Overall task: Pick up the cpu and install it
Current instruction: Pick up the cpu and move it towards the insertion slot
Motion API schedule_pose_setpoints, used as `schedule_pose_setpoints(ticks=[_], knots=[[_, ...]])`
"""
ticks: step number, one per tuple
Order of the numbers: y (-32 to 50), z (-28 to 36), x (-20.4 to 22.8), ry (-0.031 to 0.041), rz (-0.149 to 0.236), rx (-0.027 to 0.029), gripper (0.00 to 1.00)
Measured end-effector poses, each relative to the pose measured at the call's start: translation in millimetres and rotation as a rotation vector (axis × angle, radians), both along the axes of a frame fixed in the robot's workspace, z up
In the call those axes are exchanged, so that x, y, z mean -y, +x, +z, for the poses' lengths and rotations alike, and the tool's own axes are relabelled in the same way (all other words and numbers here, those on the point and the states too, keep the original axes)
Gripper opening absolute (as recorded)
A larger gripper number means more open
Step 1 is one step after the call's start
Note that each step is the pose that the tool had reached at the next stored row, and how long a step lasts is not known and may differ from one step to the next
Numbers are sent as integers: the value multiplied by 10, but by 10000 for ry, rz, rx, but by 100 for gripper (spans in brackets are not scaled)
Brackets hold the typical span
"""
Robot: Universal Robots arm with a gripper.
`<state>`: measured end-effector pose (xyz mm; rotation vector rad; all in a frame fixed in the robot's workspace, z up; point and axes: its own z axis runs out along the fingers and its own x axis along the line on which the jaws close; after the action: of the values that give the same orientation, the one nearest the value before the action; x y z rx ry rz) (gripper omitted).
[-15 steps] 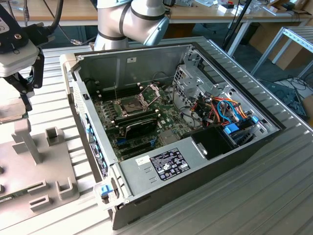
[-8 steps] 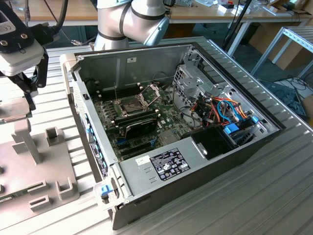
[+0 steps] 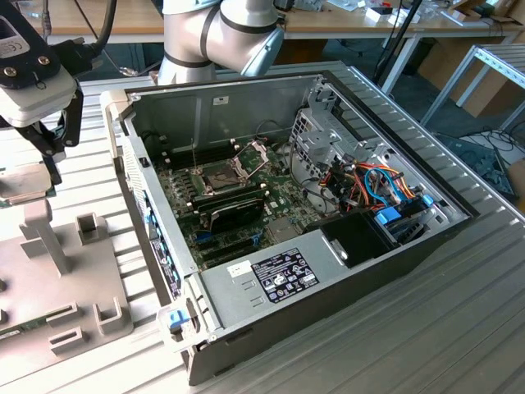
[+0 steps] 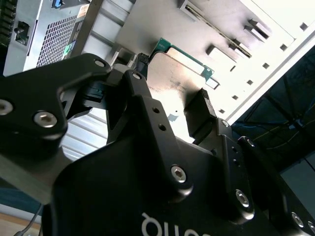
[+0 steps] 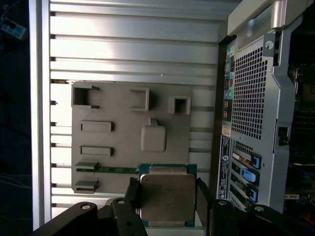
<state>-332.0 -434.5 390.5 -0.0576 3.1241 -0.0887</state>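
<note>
The cpu [image 5: 167,196], a small square chip with a dull silver top and a green rim, sits between the two black fingers [image 5: 133,195] of my gripper [image 5: 167,202], which is shut on its opposite edges. In the second wrist view the cpu [image 4: 170,81] shows edge-on between the same fingers. In the exterior view my gripper [image 3: 37,168] hangs at the far left, above the grey fixture plate [image 3: 57,279], with the cpu [image 3: 18,184] at its tips. The socket [image 3: 223,174] on the green motherboard [image 3: 184,193] lies open inside the case, its metal frame [image 3: 254,152] tilted up.
The open computer case [image 3: 459,215] fills the middle of the slatted table. Inside it are a long black module [image 3: 238,212], a power supply [image 3: 271,275] and coloured cables [image 3: 369,185]. The case's rear wall [image 5: 248,98] stands beside the fixture plate [image 5: 113,142]. The arm's base [image 3: 217,33] rises behind the case.
</note>
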Motion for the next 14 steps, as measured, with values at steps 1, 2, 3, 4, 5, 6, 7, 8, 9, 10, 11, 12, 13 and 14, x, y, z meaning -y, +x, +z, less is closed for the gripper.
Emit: schedule_pose_setpoints(ticks=[1, 2, 3, 4, 5, 6, 7, 8, 9, 10, 11, 12, 13, 14], knots=[[7, 1, 0, -1, -2, -1, 55], [12, 0, 0, -1, -2, -1, 55], [19, 0, 0, 0, -1, 0, 55], [25, 0, 0, 0, -2, -1, 55], [33, 0, 0, 0, -2, -1, 55], [39, 0, 0, -1, -2, -1, 55], [48, 0, 0, 0, -2, 0, 55], [54, 0, 0, 0, -2, 0, 55], [60, 0, 0, 0, -2, -1, 55], [64, 0, 0, 0, -2, -1, 55], [69, 0, 0, -1, -3, -1, 55], [71, 0, 0, -1, -2, -1, 55], [73, 0, 0, -1, -2, -1, 55], [93, 0, 0, -1, -2, -1, 55]])
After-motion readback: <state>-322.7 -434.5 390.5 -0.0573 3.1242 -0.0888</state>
